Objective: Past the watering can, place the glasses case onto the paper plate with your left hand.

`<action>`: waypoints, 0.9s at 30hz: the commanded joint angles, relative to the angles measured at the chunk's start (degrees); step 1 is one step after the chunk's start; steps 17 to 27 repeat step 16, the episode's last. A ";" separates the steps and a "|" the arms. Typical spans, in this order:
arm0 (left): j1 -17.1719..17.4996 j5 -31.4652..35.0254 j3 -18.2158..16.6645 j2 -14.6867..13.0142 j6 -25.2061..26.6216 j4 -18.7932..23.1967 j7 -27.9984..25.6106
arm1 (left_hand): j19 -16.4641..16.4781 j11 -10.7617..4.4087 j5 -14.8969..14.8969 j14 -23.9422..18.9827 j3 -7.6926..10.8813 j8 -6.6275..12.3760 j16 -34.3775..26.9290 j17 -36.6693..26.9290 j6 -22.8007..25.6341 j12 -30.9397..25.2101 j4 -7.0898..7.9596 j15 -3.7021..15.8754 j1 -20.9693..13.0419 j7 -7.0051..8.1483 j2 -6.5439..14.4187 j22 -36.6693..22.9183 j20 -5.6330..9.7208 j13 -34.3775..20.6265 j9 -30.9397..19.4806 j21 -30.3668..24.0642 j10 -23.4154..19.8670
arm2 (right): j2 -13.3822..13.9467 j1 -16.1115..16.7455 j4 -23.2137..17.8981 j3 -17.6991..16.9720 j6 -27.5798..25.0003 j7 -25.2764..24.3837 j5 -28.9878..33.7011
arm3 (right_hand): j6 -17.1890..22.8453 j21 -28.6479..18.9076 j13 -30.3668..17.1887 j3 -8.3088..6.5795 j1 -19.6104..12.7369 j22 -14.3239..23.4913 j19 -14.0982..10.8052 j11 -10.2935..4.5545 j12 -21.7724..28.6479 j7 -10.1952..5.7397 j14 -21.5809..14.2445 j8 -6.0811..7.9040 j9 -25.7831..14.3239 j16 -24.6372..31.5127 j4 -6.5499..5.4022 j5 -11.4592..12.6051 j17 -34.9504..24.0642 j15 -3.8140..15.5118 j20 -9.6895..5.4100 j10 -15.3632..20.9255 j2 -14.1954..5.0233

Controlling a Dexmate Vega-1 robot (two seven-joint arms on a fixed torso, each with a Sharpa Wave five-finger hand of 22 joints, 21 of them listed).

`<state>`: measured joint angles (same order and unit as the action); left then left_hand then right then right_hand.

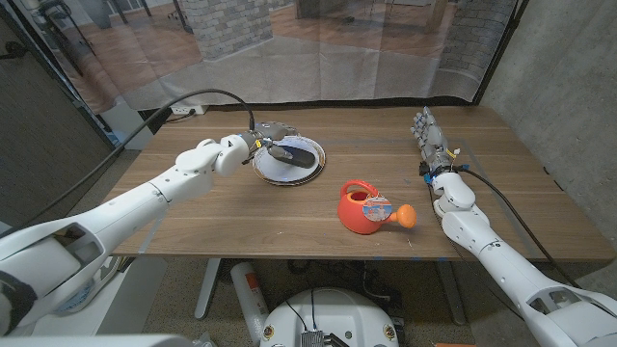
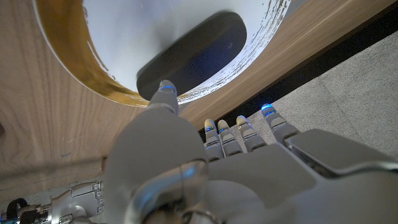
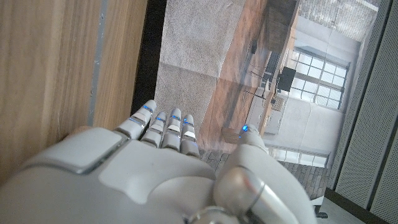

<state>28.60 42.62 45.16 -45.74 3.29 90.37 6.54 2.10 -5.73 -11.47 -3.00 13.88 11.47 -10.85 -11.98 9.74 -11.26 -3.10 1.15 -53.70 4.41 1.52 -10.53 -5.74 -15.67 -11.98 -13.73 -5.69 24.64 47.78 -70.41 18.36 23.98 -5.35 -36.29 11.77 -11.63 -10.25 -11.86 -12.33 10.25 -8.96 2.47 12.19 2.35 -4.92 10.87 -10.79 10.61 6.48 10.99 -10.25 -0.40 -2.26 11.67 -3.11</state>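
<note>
A dark glasses case lies on the white paper plate at the middle back of the table. My left hand is at the plate's left rim with its fingers apart. In the left wrist view the case lies on the plate. The thumb tip of my left hand is at the case's near edge, and the other fingers reach away from it, holding nothing. The red watering can stands right of the plate, nearer the front edge. My right hand is held edge-down above the table at the far right, fingers straight.
The watering can's orange spout tip points right, toward my right arm. A black cable runs along my left arm from the back left. The right wrist view has my right hand beside the table edge, with the hanging printed backdrop beyond.
</note>
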 commanded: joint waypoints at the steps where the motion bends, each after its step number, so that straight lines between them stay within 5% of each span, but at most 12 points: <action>1: 0.70 0.44 -1.29 -0.51 0.49 1.75 -0.74 | -0.07 0.13 -0.26 -0.57 -0.24 0.40 -0.62 -0.05 0.72 -0.47 0.16 0.25 0.63 -0.21 0.07 -0.32 -0.38 0.07 -0.16 0.38 -0.29 | 0.02 0.16 -0.11 0.06 -0.12 0.09 -0.04 | 0.38 0.19 -0.32 0.26 -0.06 0.19 -0.45 0.18 -0.06 -0.08 -0.54 0.38 -0.08 -0.02 -0.14 0.06 -0.13 0.04 -0.36 0.38 -0.31; 27: 1.00 1.04 -1.54 -0.36 0.35 2.05 -1.52 | 0.19 -0.60 -0.44 -1.11 -0.29 0.83 -0.79 0.05 1.75 -0.86 0.12 0.47 0.68 -0.03 0.15 -0.33 -0.37 0.40 -0.12 0.41 -1.04 | 0.46 0.25 -0.74 0.02 -0.73 -0.03 -0.01 | 0.37 0.20 -0.32 0.24 -0.10 0.20 -0.44 0.13 -0.07 -0.10 -0.55 0.37 -0.09 -0.02 -0.15 0.05 -0.14 -0.05 -0.34 0.40 -0.39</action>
